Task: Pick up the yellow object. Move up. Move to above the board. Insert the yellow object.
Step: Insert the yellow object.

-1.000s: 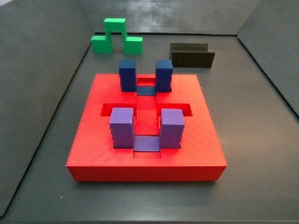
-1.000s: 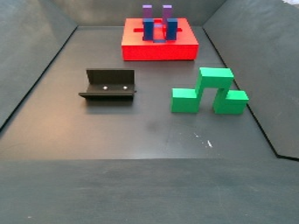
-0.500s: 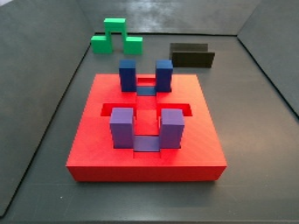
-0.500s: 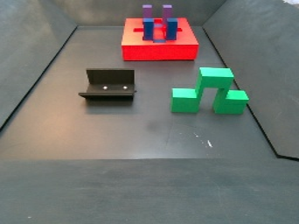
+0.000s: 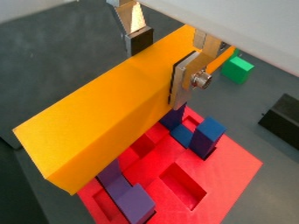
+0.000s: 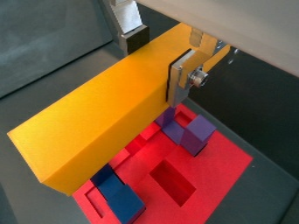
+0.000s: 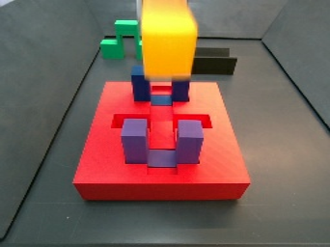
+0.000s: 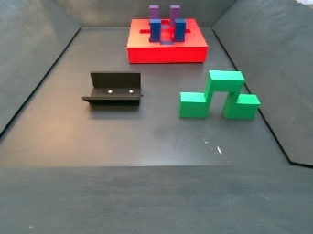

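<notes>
From my station, the dark table (image 8: 159,146) is the biggest thing I see, running under everything. Next is the board (image 7: 162,154), a red slab lying directly below my pincer (image 5: 166,54) in both wrist views (image 6: 159,49), with recessed slots and upright blocks on it. The yellow object (image 5: 111,105) is clamped between the pincer's silver fingers (image 5: 187,77), held up in the air over the board and clear of it; in a side view it shows as a yellow bar (image 7: 168,37) hanging above the blue blocks (image 7: 160,81). The purple blocks (image 7: 161,141) stand on the board at the far end from the blue pair, also beneath the bar. Off the board, well apart from the pincer, sit the green stepped block (image 8: 219,95) and the fixture (image 8: 113,90), both on the table. The pincer itself is out of frame in both side views.
</notes>
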You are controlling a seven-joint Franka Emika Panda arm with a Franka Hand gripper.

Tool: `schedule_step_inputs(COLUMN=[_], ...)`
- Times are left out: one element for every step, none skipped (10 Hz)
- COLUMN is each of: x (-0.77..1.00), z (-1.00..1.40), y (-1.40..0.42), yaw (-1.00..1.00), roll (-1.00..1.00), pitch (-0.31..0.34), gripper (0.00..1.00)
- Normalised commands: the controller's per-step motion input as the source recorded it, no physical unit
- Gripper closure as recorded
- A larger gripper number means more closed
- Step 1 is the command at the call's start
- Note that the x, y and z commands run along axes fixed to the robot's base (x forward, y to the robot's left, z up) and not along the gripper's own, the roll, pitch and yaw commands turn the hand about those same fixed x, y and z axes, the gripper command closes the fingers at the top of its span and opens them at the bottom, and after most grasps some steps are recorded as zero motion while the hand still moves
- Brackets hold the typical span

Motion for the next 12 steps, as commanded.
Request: schedule_step_inputs(x=[0.01, 0.11, 0.27, 0.14, 0.07, 0.0, -0.21, -0.23, -0.12, 0.05, 0.26, 0.24], z=[-0.95, -0.85, -0.61, -0.39, -0.33, -0.39, -0.35, -0.27, -0.21, -0.18, -0.21, -0.24], y=[0.0, 0.01, 0.19, 0.25, 0.22, 0.12, -0.01, -0.09, -0.21, -0.23, -0.09, 0.0], yaw=[0.03, -0.12, -0.33, -0.29, -0.2, -0.11, 0.0, 0.0, 0.02, 0.13, 0.15, 0.08], roll=[0.02, -0.05, -0.12, -0.07, 0.0, 0.12, 0.06, 0.01, 0.03, 0.0, 0.02, 0.09], pitch=[-0.14, -0.049, 0.0, 0.0, 0.0, -0.039, -0.079, -0.086, -0.083, -0.004, 0.0, 0.0], gripper=[1.0, 1.0, 1.0, 1.0, 1.0, 1.0, 1.0, 1.0, 1.0, 1.0, 1.0, 1.0])
